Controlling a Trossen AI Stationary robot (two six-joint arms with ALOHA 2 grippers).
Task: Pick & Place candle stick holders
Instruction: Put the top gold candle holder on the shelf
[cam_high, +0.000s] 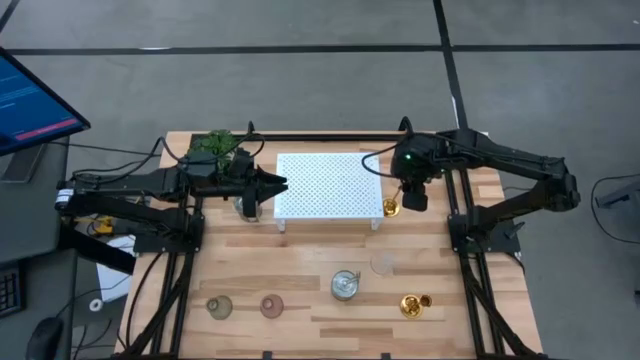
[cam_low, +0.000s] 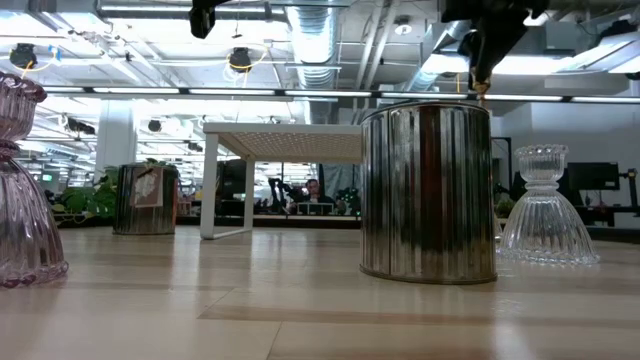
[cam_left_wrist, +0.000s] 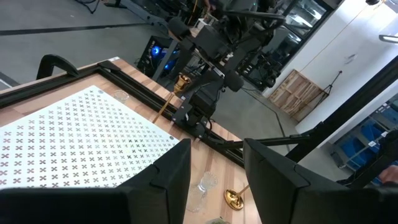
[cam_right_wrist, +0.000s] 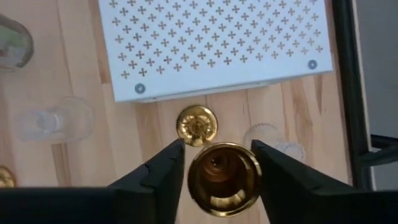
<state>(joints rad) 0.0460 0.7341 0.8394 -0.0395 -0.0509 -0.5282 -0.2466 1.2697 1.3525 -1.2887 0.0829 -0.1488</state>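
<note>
Gold holder (cam_right_wrist: 222, 177), rigid, slick, top-heavy, is sitting upright between right gripper's (cam_right_wrist: 217, 163) half-parted fingers by stand's (cam_high: 330, 185) right near corner, contact unclear; gripping best at cup rim.

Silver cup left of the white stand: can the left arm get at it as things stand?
Probably yes. The left gripper is open, hanging above the silver cup, nothing between them; the white stand sits close beside it.
</note>
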